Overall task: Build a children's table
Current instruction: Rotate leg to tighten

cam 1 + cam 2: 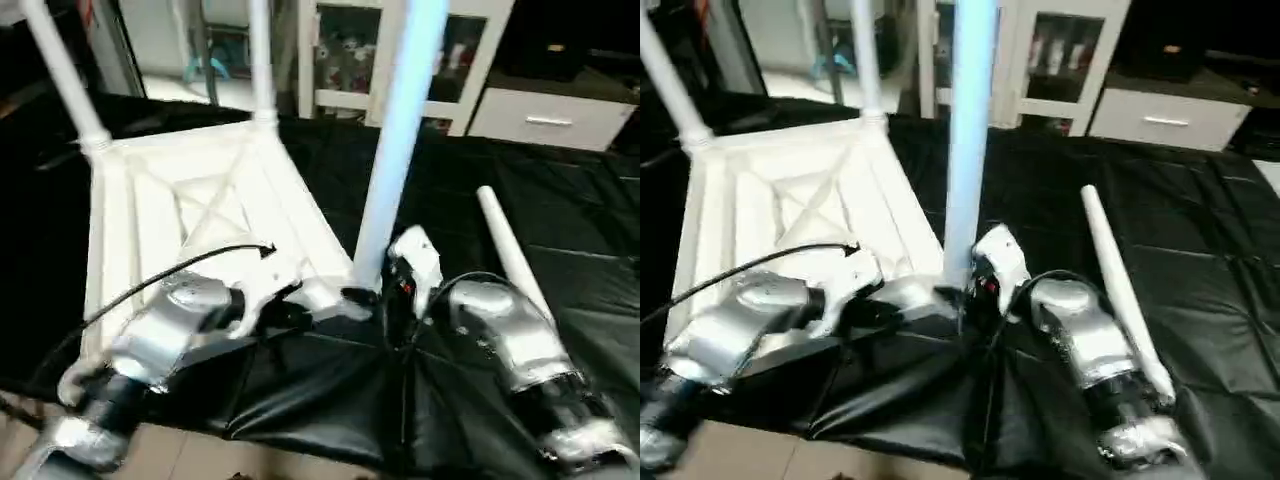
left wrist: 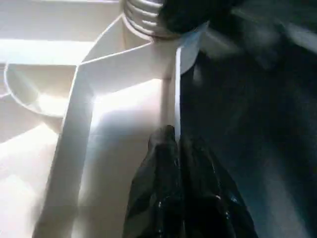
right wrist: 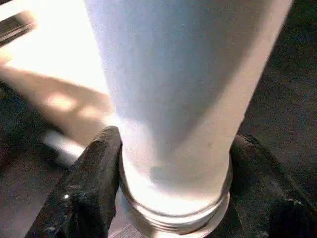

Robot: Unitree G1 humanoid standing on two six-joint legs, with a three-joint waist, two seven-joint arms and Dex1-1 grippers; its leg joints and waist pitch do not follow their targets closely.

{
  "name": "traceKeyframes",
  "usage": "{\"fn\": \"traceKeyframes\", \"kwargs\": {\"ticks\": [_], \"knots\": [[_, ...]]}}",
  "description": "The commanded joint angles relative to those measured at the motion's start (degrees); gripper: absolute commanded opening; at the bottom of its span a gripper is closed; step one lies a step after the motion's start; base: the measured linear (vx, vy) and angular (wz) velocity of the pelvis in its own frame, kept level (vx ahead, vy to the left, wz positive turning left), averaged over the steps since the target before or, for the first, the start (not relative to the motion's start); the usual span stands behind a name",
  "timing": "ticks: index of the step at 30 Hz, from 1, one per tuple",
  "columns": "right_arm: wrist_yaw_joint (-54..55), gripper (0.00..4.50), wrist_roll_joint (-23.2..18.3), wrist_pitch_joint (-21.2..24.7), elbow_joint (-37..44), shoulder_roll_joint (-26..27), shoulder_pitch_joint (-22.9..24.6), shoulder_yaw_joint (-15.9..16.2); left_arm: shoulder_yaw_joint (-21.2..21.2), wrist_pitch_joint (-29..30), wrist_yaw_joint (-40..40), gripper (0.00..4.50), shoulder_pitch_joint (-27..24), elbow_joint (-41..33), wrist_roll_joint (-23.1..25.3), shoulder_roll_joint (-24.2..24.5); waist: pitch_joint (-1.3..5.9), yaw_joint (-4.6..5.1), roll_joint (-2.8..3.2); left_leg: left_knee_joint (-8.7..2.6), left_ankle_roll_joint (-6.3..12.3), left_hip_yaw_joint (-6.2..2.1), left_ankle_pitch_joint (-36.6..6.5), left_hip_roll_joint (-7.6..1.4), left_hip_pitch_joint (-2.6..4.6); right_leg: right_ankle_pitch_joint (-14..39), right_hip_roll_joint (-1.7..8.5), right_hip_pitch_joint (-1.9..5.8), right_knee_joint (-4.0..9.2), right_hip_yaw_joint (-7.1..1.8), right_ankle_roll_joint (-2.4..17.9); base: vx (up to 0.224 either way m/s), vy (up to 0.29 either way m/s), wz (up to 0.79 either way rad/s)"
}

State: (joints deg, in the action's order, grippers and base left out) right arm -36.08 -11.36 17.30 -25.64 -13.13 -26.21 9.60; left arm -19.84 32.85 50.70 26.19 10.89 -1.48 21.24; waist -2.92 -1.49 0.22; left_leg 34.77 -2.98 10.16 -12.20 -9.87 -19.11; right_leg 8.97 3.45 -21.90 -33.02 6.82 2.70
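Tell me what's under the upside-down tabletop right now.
The tabletop lies ribs-up on the black-covered work table; black cover shows all round it. Whatever lies directly beneath is hidden by the top. The left gripper pinches its near rim, and the right gripper holds the near-corner leg.

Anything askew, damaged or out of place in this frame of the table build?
Nothing damaged. The tabletop lies upside down with three legs standing in corner sockets; the near one is gripped at its base by the right gripper. One spare leg lies loose on the black cover, not yet fitted.
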Motion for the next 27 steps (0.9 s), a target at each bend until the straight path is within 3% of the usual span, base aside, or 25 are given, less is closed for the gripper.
{"fn": "traceKeyframes", "kwargs": {"ticks": [1, 5, 10, 11, 14, 15, 16, 17, 18, 20, 21, 23, 25, 27], "knots": [[8.8, 2.69, 1.3, 1.0, -5.9, 1.3, -0.6, -3.6, -0.5, 1.2, -1.4, 0.0, 0.2, 1.0, -1.3, -2.3, 2.72, 0.47, 0.38, -4.44, 0.09, -2.44, -18.6, -3.32, -0.01, 33.5, 5.96, 2.29, 6.14, -2.61, 3.4, 0.0, 0.0, 0.0], [18.3, 2.69, 3.3, -1.4, -12.0, 5.5, -2.6, -5.1, 1.2, 2.0, -7.9, 0.0, 2.1, 5.6, -0.3, -6.9, 2.74, 1.55, 0.39, -4.15, 0.03, -2.52, -20.9, -2.93, 0.5, 34.6, 5.88, 1.57, 6.77, -2.25, 2.7, 0.0, 0.0, 0.0], [32.1, 2.69, 3.8, -4.5, -21.8, 12.1, -7.1, -7.6, 5.0, 0.8, -20.0, 0.0, 6.2, 13.8, 1.9, -13.4, 2.74, 2.67, 0.73, -4.07, 0.31, -2.74, -23.3, -2.96, 0.72, 35.7, 5.82, 1.46, 7.54, -1.35, 1.3, 0.0, 0.0, 0.0], [35.5, 2.69, 3.3, -5.3, -23.9, 13.8, -8.4, -8.7, 5.6, 0.1, -22.2, 0.0, 7.0, 15.4, 2.2, -14.4, 2.7, 3.18, 1.12, -3.97, -0.07, -3.02, -26.3, -2.98, 1.56, 35.5, 5.61, 1.12, 7.98, -0.56, 0.7, 0.0, 0.0, 0.0], [39.3, 2.69, 2.8, -6.5, -27.1, 16.1, -10.4, -10.0, 6.7, -1.2, -25.3, 0.0, 8.1, 17.3, 2.5, -15.9, 2.49, 3.94, 1.43, -4.38, -0.47, -3.5, -31.2, -3.46, 1.83, 34.4, 5.8, 1.41, 8.24, 0.86, -0.1, 0.0, 0.0, 0.0], [42.1, 2.69, 2.9, -7.9, -29.3, 17.6, -12.2, -10.6, 6.9, -2.0, -27.0, 0.0, 8.7, 18.1, 2.9, -16.6, 2.62, 4.05, 1.42, -5.01, -0.78, -3.89, -32.4, -3.88, 1.09, 32.7, 5.93, 2.31, 7.59, 0.96, -0.7, 0.0, 0.0, 0.0], [42.7, 2.69, 3.1, -8.4, -29.9, 17.9, -12.7, -10.5, 7.0, -2.2, -27.5, 0.0, 8.9, 18.3, 2.9, -16.8, 2.64, 4.02, 1.61, -5.13, -1.03, -3.92, -33.0, -4.03, 1.09, 32.0, 6.15, 2.2, 7.4, 0.72, -0.5, 0.0, 0.0, 0.0], [44.6, 2.69, 3.6, -9.8, -31.4, 18.9, -14.3, -10.8, 7.0, -2.4, -28.1, 0.0, 9.3, 18.4, 3.0, -17.1, 2.67, 4.2, 0.85, -5.09, -1.4, -3.71, -32.9, -3.71, 1.0, 31.9, 6.55, 1.87, 7.36, 0.45, 0.1, 0.0, 0.0, 0.0], [44.6, 2.69, 3.6, -9.8, -31.4, 18.9, -14.3, -10.8, 7.0, -2.4, -28.1, 0.0, 9.3, 18.4, 3.0, -17.1, 2.77, 4.05, 1.03, -4.83, -1.38, -3.63, -32.3, -3.48, 1.18, 32.6, 6.86, 1.79, 7.41, 0.46, 0.2, 0.0, 0.0, 0.0], [44.4, 2.69, 3.7, -10.9, -32.8, 19.5, -15.4, -11.1, 7.4, -2.5, -28.1, 0.0, 9.4, 18.1, 3.0, -17.1, 2.77, 4.15, 1.05, -4.61, -0.97, -3.52, -30.0, -3.19, 0.62, 34.1, 7.35, 1.97, 7.63, 0.42, 0.1, 0.0, 0.0, 0.0], [44.1, 2.69, 3.8, -11.4, -33.0, 19.6, -15.5, -11.1, 7.4, -2.5, -27.8, 0.0, 9.2, 17.7, 3.1, -16.8, 2.92, 3.99, 0.72, -4.6, -0.62, -3.47, -28.3, -3.26, 0.34, 33.9, 7.54, 2.05, 7.53, 0.3, 0.0, 0.0, 0.0, 0.0], [42.0, 2.69, 3.8, -13.1, -33.7, 19.6, -15.9, -11.5, 7.3, -2.7, -27.0, 0.0, 8.8, 17.1, 3.0, -16.1, 3.04, 3.92, 0.82, -4.79, -0.23, -3.37, -25.8, -3.47, -0.16, 31.3, 7.61, 2.12, 7.18, -0.17, 1.1, 0.0, 0.0, 0.0], [38.9, 3.25, 3.5, -14.7, -32.6, 19.0, -15.5, -11.6, 6.8, -3.0, -24.9, 0.0, 8.1, 15.6, 2.6, -15.1, 3.18, 3.82, 0.81, -4.93, 0.08, -3.3, -24.5, -3.71, -0.4, 28.6, 7.59, 2.18, 6.71, -0.53, 2.3, 0.0, 0.0, 0.0], [37.9, 3.45, 3.7, -15.4, -31.6, 18.4, -15.2, -11.3, 6.2, -2.9, -23.1, 0.0, 7.4, 14.2, 2.2, -14.2, 3.43, 3.65, 0.76, -4.95, 0.46, -3.11, -21.9, -3.83, -0.74, 24.8, 7.59, 2.24, 6.11, -0.96, 4.2, 0.0, 0.0, 0.0]]}}
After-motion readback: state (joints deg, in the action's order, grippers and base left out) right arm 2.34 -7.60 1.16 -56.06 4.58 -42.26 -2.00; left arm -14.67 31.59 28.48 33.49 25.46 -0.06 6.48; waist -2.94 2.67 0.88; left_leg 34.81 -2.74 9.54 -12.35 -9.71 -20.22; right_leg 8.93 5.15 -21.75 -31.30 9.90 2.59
